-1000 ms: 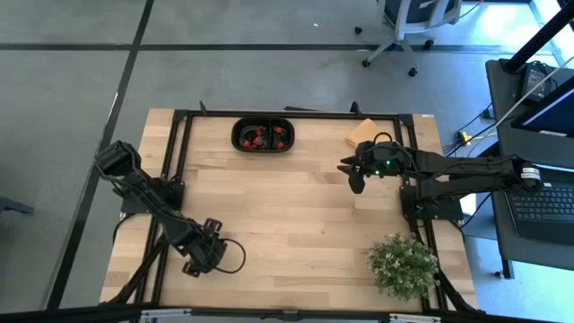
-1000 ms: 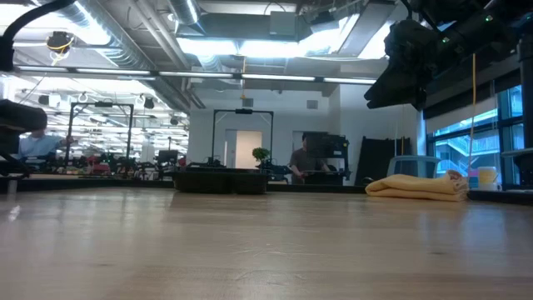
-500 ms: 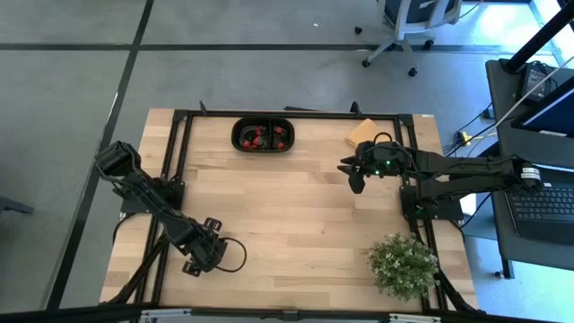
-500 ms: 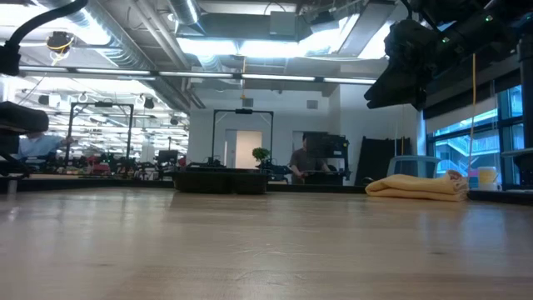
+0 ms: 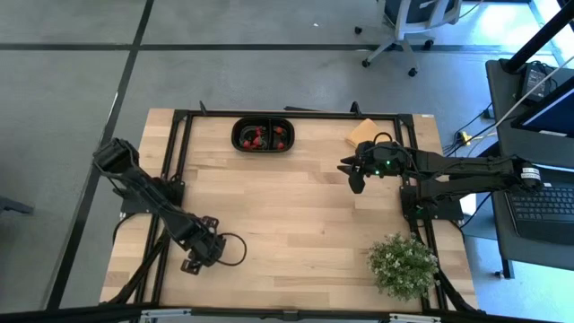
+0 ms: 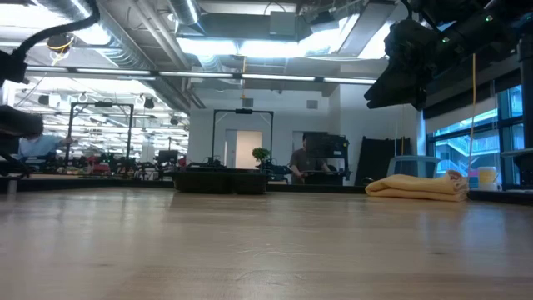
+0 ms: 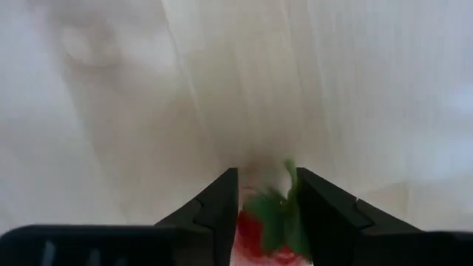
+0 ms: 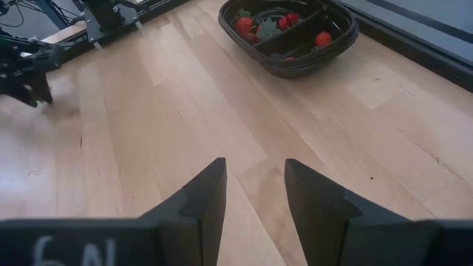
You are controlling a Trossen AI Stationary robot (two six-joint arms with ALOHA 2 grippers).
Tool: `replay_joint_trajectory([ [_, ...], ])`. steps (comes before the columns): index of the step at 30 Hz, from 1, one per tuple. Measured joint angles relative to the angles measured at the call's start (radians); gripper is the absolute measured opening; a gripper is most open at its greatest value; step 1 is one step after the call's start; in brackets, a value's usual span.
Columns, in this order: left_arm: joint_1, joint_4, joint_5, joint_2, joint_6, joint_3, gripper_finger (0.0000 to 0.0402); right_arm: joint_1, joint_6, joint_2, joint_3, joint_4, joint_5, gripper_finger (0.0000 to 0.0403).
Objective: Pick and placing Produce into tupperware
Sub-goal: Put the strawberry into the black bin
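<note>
Left gripper [image 7: 267, 214] low at lower left of the wooden table [image 5: 296, 215], small red green-topped strawberry [image 7: 264, 229] flanked by its fingers, grip not determinable, right gripper [image 8: 255, 188] parted, empty, black oval plastic tupperware [image 5: 263, 135] at top centre.

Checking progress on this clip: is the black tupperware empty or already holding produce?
Already holding produce: the tupperware shows several red strawberry pieces across both compartments, far from full.

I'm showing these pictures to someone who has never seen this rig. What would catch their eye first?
Probably the red strawberry with its green top, sitting between the left gripper fingers low over the table's near-left part. Next, the black tupperware at the far edge, red fruits already in it. The right gripper hangs empty above bare wood near the tan pad, with a potted plant at the near-right corner.
</note>
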Motion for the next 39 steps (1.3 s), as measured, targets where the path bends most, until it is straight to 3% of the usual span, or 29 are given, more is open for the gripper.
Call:
replay_joint_trajectory([
  [7,0.104,-0.048,-0.027,-0.113,0.014,0.002,0.0102,0.000,-0.001,0.000,0.000,-0.001,0.000,0.0141],
  [13,0.214,-0.048,-0.049,-0.219,0.075,0.003,0.0054,0.000,-0.004,0.000,0.000,-0.001,0.000,0.0141],
  [19,0.391,-0.035,-0.065,-0.321,0.121,0.004,0.0005,0.000,-0.004,0.000,0.000,-0.001,0.000,0.0141],
  [30,0.678,-0.060,-0.013,-0.376,0.136,0.005,0.0006,0.000,-0.004,0.000,0.000,-0.001,0.000,0.0141],
  [35,0.737,-0.160,0.098,-0.378,0.134,0.005,0.0006,0.000,-0.010,0.000,0.000,-0.001,0.000,0.0141],
  [39,0.739,-0.193,0.131,-0.383,0.163,0.006,0.0007,0.000,-0.032,0.000,0.000,-0.001,0.000,0.0141],
])
